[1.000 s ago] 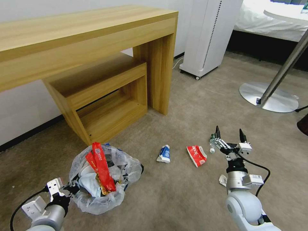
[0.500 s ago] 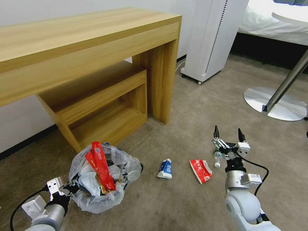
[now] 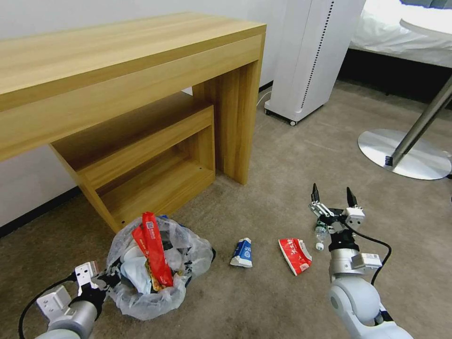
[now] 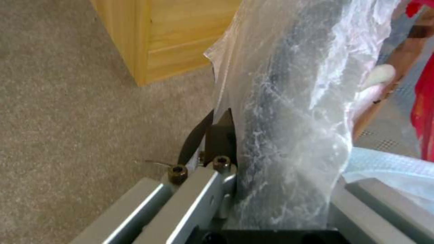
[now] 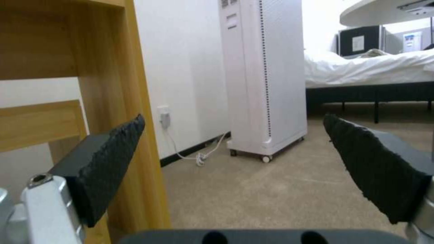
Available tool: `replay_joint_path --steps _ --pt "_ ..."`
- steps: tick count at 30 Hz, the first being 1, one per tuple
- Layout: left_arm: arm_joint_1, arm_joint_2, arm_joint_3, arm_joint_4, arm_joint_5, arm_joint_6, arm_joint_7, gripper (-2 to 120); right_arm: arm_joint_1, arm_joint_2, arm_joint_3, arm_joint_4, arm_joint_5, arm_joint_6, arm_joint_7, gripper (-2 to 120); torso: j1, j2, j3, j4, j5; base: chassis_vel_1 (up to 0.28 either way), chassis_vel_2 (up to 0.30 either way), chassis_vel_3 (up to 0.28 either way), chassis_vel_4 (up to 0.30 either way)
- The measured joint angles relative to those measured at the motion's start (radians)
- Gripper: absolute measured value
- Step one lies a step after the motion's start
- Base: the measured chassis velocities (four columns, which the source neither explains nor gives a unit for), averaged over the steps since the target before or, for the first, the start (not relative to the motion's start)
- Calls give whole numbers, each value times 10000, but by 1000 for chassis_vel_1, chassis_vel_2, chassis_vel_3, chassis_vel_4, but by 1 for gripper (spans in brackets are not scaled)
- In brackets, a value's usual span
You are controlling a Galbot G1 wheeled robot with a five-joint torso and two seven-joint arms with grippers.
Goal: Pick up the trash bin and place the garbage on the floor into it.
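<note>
The trash bin [image 3: 157, 278], lined with a crinkled translucent bag [image 4: 289, 112], stands low at my left, stuffed with a long red wrapper [image 3: 153, 249] and white tissue. My left gripper [image 3: 102, 281] is shut on its rim and bag, one dark fingertip [image 4: 219, 130] pressed against the plastic. On the beige floor [image 3: 263, 301] lie a blue-white carton [image 3: 243, 253], a red wrapper [image 3: 295, 254] and a small clear bottle [image 3: 320, 233]. My right gripper [image 3: 331, 193] hangs open above the bottle with nothing between its pads [image 5: 108, 159].
A wooden desk [image 3: 141, 70] with a lower shelf unit [image 3: 155, 155] stands behind the bin. A white tower appliance [image 3: 310, 56] on castors is at the back, a round metal table base [image 3: 405, 153] at the right, a bed [image 3: 400, 33] beyond.
The whole view has shifted, so the camera moved toward the litter. My open right gripper still stands over the bottle. The left gripper's hold on the bin is unchanged.
</note>
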Motion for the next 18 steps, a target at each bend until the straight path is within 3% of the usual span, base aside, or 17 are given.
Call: replay_joint_path --steps 8,18 --pt "83 664 -140 -103 -424 531 153 0 27 29 23 -28 -5 62 -85 100 0 0 0 0 -1 0 0 0 0" --pt "92 1139 -144 50 -505 561 286 0 -36 214 93 23 -61 55 -102 100 0 0 0 0 2 0 0 0 0"
